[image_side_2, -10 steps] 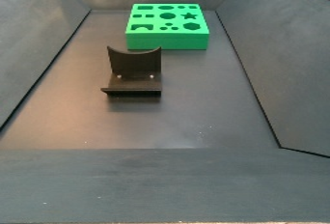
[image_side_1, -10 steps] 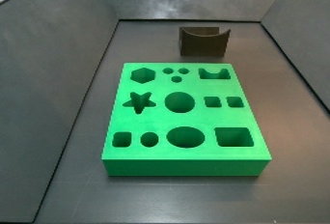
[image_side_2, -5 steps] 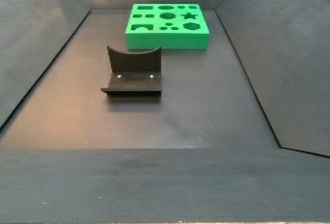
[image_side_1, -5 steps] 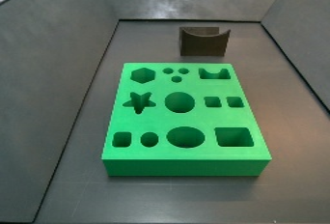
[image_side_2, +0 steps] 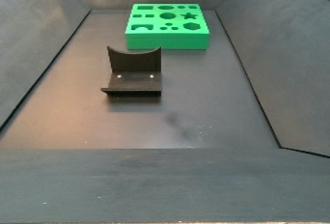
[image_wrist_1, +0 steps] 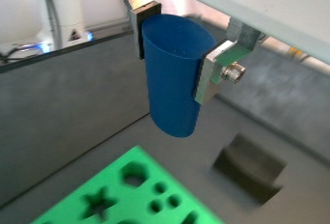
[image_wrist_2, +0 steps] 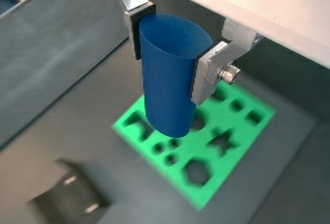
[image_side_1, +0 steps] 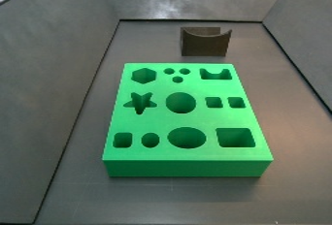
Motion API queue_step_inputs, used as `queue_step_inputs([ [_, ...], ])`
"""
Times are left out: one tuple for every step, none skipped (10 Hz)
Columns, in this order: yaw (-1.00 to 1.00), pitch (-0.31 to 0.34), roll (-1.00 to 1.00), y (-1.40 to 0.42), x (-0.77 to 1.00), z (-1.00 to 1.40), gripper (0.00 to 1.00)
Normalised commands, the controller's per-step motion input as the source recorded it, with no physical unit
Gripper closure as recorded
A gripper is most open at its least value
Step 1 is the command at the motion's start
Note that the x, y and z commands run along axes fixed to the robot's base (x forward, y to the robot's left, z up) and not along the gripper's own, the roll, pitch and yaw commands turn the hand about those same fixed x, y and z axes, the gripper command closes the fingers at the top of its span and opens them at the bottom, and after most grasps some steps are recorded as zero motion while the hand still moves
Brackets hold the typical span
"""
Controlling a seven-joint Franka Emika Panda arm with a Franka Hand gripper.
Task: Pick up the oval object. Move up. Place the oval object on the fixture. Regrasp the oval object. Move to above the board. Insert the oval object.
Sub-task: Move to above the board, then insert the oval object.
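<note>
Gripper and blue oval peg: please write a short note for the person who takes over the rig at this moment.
Gripper: shut on the oval object, seen in both wrist views; it hangs high above the floor, out of both side views.
Oval object: upright between the fingers, lower end free.
Board: on the floor, all holes empty, oval hole included.
Fixture: on the floor, apart from the board, nothing on it.
Done: peg picked up and in hand.
Left: insertion into the board; whether the fixture step has happened cannot be told.

The gripper (image_wrist_1: 176,59) shows in both wrist views (image_wrist_2: 172,56), high up, its flat silver jaws squeezing a smooth blue oval peg (image_wrist_1: 176,73).
</note>
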Motion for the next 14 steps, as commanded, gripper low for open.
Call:
queue_step_inputs([
  [-0.04, 0.015, -0.72, -0.16, -0.17, -0.01, 1.00],
  [-0.03, -0.005, -0.50, -0.09, -0.11, 0.00, 1.00],
  [-0.02, -0.016, -0.28, -0.04, -0.07, 0.00, 1.00],
  [0.00, 0.000, 0.00, 0.00, 0.03, 0.00, 1.00],
  [0.00, -0.076, -0.03, 0.00, 0.00, -0.11, 1.00],
  [0.00, -0.259, -0.10, -0.19, -0.11, -0.43, 1.00],
  [0.03, -0.209, 0.00, -0.40, 0.00, -0.52, 1.00],
  [0.03, -0.220, 0.00, -0.47, 0.00, -0.54, 1.00],
  [0.02, -0.181, 0.02, -0.46, 0.04, -0.52, 1.00],
  [0.03, -0.117, 0.05, -0.46, 0.10, -0.44, 1.00],
  [0.04, -0.034, 0.14, -0.52, 0.16, -0.34, 1.00],
  [0.05, 0.000, 0.18, -0.51, 0.20, -0.28, 1.00],
  [0.07, 0.019, 0.19, -0.48, 0.25, -0.23, 1.00],
  [0.06, 0.059, 0.19, -0.45, 0.32, -0.23, 1.00],
])
